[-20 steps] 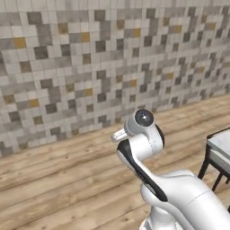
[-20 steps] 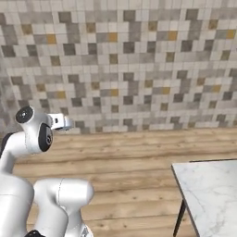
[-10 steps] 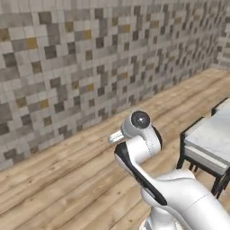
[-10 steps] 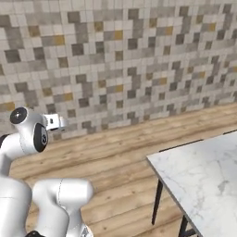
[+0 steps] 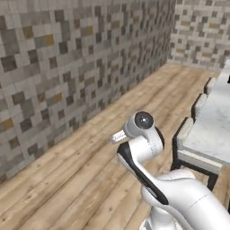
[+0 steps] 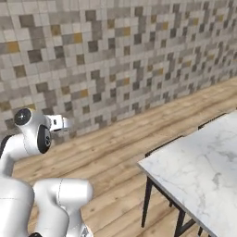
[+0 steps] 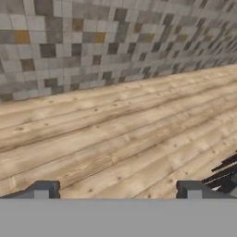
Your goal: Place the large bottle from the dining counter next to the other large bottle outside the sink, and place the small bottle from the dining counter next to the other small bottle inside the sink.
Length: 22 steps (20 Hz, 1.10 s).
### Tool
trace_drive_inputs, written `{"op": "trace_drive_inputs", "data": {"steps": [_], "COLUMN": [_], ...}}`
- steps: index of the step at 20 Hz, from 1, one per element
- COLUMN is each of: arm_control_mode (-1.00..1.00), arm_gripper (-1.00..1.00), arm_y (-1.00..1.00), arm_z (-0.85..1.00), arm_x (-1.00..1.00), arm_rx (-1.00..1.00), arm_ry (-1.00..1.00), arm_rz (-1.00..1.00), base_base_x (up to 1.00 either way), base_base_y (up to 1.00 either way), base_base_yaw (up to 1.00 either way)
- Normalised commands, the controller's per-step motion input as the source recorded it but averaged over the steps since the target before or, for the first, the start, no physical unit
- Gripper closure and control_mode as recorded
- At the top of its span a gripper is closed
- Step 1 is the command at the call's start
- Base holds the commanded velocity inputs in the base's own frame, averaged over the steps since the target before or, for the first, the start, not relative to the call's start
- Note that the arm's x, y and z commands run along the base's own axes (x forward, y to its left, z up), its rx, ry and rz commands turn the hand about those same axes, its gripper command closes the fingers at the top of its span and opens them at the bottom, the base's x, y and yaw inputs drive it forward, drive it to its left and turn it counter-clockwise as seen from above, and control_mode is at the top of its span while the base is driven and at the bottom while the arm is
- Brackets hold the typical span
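Note:
My gripper (image 7: pixel 118 190) is open, its two dark fingertips (image 7: pixel 42 189) set wide apart with nothing between them. It looks down across a bare wooden floor (image 7: pixel 115 139) toward a mosaic-tiled wall (image 7: pixel 92 41). In both base views the arm is folded up close over the base. Both the large and the small bottles and the sink are out of view.
A white marble-topped table (image 6: pixel 199 166) on dark legs stands to the right, also seen as the marble top (image 5: pixel 211 130) in the left base view. Dark chair frames (image 5: pixel 183 134) line its near side. Dark legs (image 7: pixel 224 173) show at the hand view's right edge. The tiled wall (image 5: pixel 67 67) meets a corner far ahead.
The whole picture has shifted: the base has turned and driven, so the wall has slid away leftward and the marble table now looms larger on the right. The arm's pose and the open jaws are unchanged.

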Motion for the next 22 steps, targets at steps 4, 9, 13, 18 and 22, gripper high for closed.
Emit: {"op": "trace_drive_inputs", "data": {"steps": [4,9,13,18,22], "arm_control_mode": [1.0,1.0,1.0,1.0,1.0], "arm_gripper": [-1.0,-1.0,-1.0,-1.0,-1.0], "arm_y": [0.0,0.0,0.0,0.0,0.0], "arm_z": [0.0,0.0,0.0,0.0,0.0], "arm_x": [0.0,0.0,0.0,0.0,0.0], "arm_rx": [0.0,0.0,0.0,0.0,0.0], "arm_ry": [0.0,0.0,0.0,0.0,0.0], "arm_rz": [0.0,0.0,0.0,0.0,0.0], "base_base_x": [0.49,0.36,0.28,0.35,0.55], "base_base_y": [0.64,0.52,0.17,0.2,0.5], "base_base_yaw": [-0.35,-0.41,-0.5,-0.53,-0.46]}}
